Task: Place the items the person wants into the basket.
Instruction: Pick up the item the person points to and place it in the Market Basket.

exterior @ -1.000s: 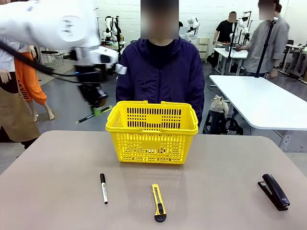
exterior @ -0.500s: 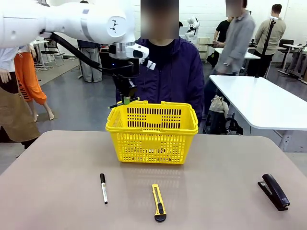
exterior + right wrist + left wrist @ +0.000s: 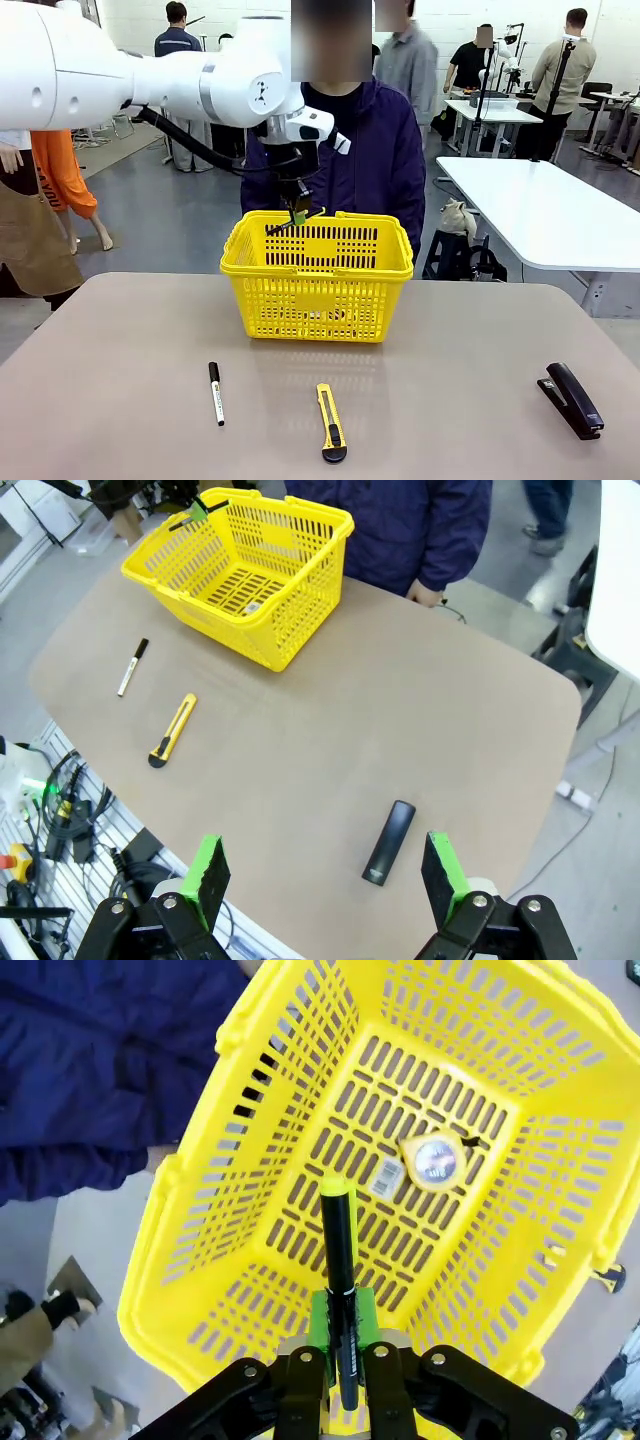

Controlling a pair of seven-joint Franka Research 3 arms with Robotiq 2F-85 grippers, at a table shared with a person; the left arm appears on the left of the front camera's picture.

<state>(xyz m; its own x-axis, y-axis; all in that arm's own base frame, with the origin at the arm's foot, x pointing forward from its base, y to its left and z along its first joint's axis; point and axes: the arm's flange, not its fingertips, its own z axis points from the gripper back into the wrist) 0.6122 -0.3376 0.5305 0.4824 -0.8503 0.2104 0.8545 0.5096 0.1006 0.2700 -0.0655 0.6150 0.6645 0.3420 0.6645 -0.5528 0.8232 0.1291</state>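
My left gripper (image 3: 298, 212) hangs over the far rim of the yellow basket (image 3: 316, 272), shut on the slim black pen (image 3: 296, 218). In the left wrist view the pen (image 3: 338, 1250) sticks out from between the green pads (image 3: 362, 1312), its yellow-green tip over the basket's floor (image 3: 480, 1020). The round yellow-and-black tape measure (image 3: 434, 1157) lies on that floor. The black stapler (image 3: 571, 399) rests at the table's near right, just ahead of my right gripper (image 3: 326, 880), which is open and holds nothing. The person (image 3: 335, 150) stands right behind the basket.
A white marker with a black cap (image 3: 215, 392) and a yellow-and-black utility knife (image 3: 331, 423) lie in front of the basket on the brown table (image 3: 450, 340). A white table (image 3: 540, 210) stands at the back right.
My left arm has swung right with the pen, from left of the basket to above its far rim. Nothing on the table has moved.
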